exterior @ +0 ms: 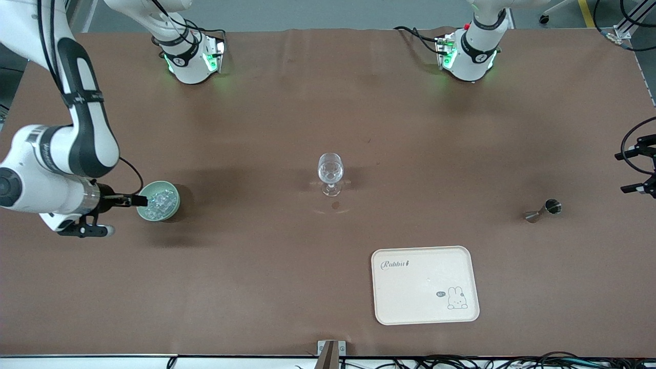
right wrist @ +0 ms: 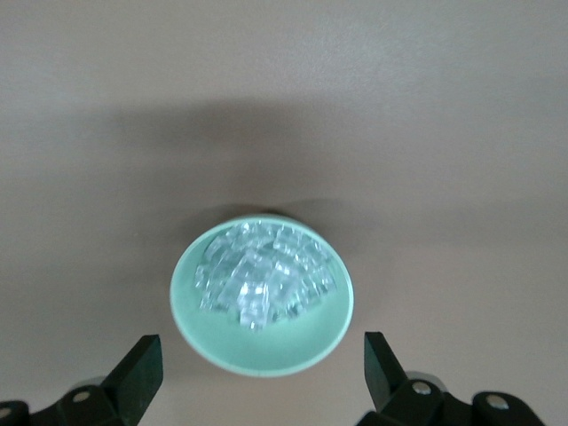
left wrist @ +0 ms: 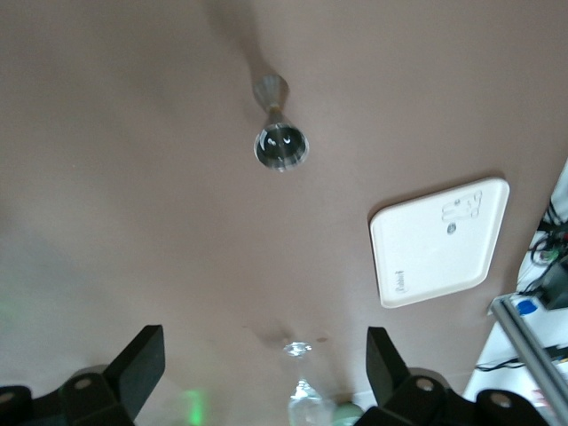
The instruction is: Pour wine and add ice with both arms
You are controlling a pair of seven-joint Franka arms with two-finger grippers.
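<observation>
A clear, empty-looking wine glass (exterior: pixel 330 173) stands upright mid-table. The ice (exterior: pixel 160 199) is heaped in a pale green bowl (exterior: pixel 173 209) toward the right arm's end. My right gripper (exterior: pixel 119 207) hangs open just above and beside the bowl. In the right wrist view its fingers (right wrist: pixel 142 368) straddle the bowl's rim (right wrist: pixel 266 359) without touching it or the ice (right wrist: pixel 262 275). My left gripper (exterior: pixel 629 170) is moving, open, at the left arm's end of the table, nothing between its fingers (left wrist: pixel 142 364). No wine is in view.
A small steel jigger (exterior: pixel 544 210) (left wrist: pixel 280 142) stands upright toward the left arm's end. A cream tray (exterior: pixel 425 285) (left wrist: pixel 439 240) with a rabbit print sits nearer the front camera than the glass (left wrist: pixel 306 404). Brown cloth covers the table.
</observation>
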